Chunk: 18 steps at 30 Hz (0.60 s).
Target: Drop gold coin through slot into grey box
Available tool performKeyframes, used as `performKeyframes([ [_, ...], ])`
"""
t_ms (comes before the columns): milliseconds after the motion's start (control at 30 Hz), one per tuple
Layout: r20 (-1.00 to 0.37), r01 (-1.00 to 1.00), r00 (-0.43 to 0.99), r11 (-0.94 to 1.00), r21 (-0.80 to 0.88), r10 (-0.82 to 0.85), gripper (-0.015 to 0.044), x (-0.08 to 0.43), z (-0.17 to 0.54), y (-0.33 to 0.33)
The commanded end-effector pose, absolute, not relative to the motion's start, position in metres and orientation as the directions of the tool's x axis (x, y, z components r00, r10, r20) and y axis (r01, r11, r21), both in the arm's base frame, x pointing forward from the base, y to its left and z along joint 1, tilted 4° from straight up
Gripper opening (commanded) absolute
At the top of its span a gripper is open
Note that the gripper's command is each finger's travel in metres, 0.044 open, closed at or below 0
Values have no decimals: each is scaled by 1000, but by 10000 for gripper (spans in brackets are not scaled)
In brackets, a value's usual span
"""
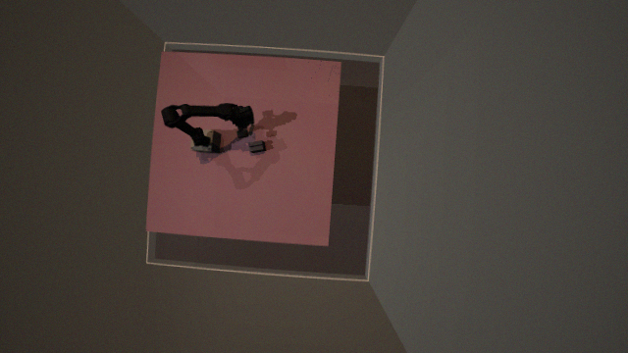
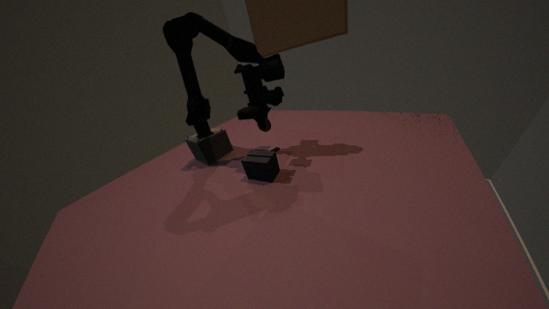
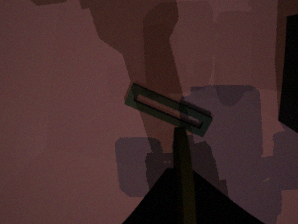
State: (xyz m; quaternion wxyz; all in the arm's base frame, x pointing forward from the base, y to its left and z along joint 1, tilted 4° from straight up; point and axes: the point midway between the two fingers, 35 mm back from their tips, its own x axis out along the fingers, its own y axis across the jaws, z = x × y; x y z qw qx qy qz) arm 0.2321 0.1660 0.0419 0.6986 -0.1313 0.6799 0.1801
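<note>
I hold my gripper (image 2: 262, 122) high above the pink table (image 2: 343, 215), its fingers pressed in on the coin (image 3: 184, 189), which shows in the wrist view as a thin dark edge running up from between my jaws. In the exterior view a small rounded shape hangs at the gripper's tip, and I take that for the same coin, though the dim light hides its gold. The dark-green holder (image 3: 169, 110) lies on the table below me, seen from the wrist as a long rectangular frame with nothing standing in it, tilted across the view so that it no longer lines up with the coin's edge. So the pickup looks done: the coin is out of the holder and in my grip. The grey box (image 2: 260, 165) sits on the table below and slightly nearer than my gripper, just right of my arm's base (image 2: 208, 147), and the slot (image 2: 258, 157) shows as a dark line across its lid. What is left, as I judge it, is the harder half: carrying the coin over the lid, turning it until its edge runs along the slot, lowering it and letting go. From these views I cannot tell how closely the coin's plane matches the slot's direction.
</note>
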Motion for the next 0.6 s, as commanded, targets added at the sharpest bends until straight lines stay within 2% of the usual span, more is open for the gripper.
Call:
performKeyframes([
  [0, -997, -423, 7, 904, 64, 74, 0, 238, 41, 161],
  [567, -998, -422, 11, 905, 59, 70, 0, 269, 40, 133],
])
